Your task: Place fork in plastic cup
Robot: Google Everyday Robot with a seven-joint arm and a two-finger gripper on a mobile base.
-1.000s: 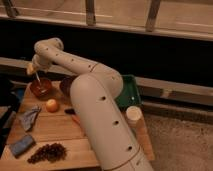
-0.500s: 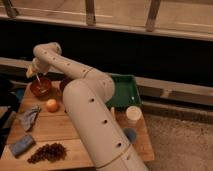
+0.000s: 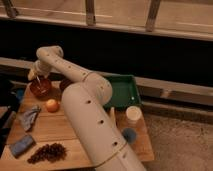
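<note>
The gripper (image 3: 34, 75) is at the far left end of the wooden table (image 3: 60, 131), just above the dark brown bowl (image 3: 41, 87). The fork (image 3: 38, 79) shows as a thin pale line running from the gripper down into the bowl. The gripper is not closed on it.

The plastic cup (image 3: 133, 114) stands upright near the right edge of the table, well apart from the gripper, with the arm between them. We note a small blue cup (image 3: 129, 134) just in front of it and a green tray (image 3: 123, 93) behind it. An orange (image 3: 51, 105) lies near the bowl.
</note>
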